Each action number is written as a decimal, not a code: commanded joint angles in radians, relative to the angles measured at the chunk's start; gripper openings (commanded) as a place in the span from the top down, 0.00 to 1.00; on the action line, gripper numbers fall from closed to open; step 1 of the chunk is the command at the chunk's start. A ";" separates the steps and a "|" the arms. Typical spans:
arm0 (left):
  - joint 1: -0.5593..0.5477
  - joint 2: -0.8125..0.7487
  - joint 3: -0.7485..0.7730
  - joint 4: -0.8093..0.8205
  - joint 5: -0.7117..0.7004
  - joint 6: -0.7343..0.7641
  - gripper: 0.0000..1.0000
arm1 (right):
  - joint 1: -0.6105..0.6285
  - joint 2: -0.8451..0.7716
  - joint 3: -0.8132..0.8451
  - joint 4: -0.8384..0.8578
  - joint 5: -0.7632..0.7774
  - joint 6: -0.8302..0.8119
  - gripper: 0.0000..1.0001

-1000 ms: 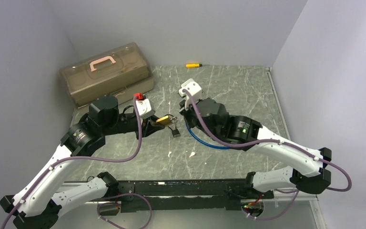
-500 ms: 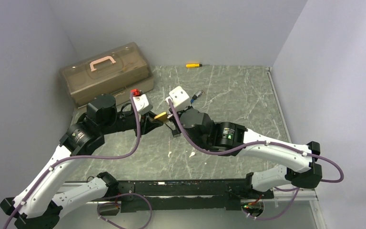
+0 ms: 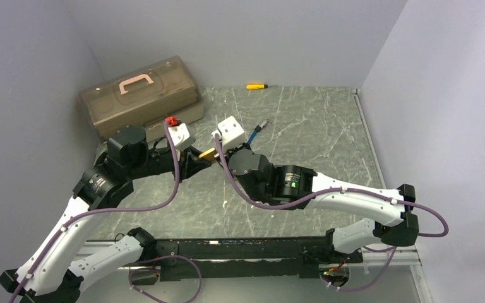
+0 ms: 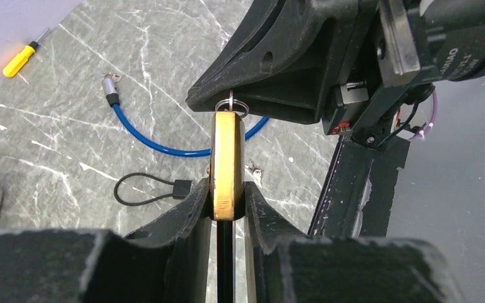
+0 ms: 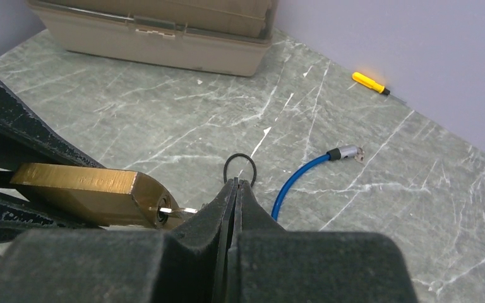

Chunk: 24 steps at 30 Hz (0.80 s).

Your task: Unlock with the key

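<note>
Presently the brass padlock (image 4: 227, 161) is held above the grey marbled table (image 3: 316, 139), near the middle of its left half. It is gripped edge-on by the left gripper (image 4: 227, 203), whose two fingers are pressed against its broad faces. The keyhole end of the lock is turned towards the right arm.

The right gripper (image 5: 235, 187) is brought right up to that end, with its jaws pressed flat together. A thin silver key (image 5: 178, 210) is pinched between them. Its blade is seen reaching from the fingertips to the keyhole, and its tip is set at or just inside the opening; how far it has entered cannot be told. The key ring (image 5: 240, 169) is seen standing up just beyond the closed fingertips. Whether the shackle is open or closed cannot be made out, as that end is hidden between the left fingers.

On the table beyond the two grippers, a blue cable (image 5: 303, 173) with a metal end fitting is laid in a curve. A black cord loop (image 4: 142, 189) is laid near it. A yellow screwdriver (image 3: 256, 86) is placed against the back wall. A tan toolbox (image 3: 140, 98) with a pink handle is set in the far left corner, well apart from the lock.
</note>
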 commanded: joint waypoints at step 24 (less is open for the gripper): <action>0.011 -0.036 0.063 0.053 0.334 0.175 1.00 | -0.195 -0.258 0.052 -0.210 -0.427 -0.092 0.50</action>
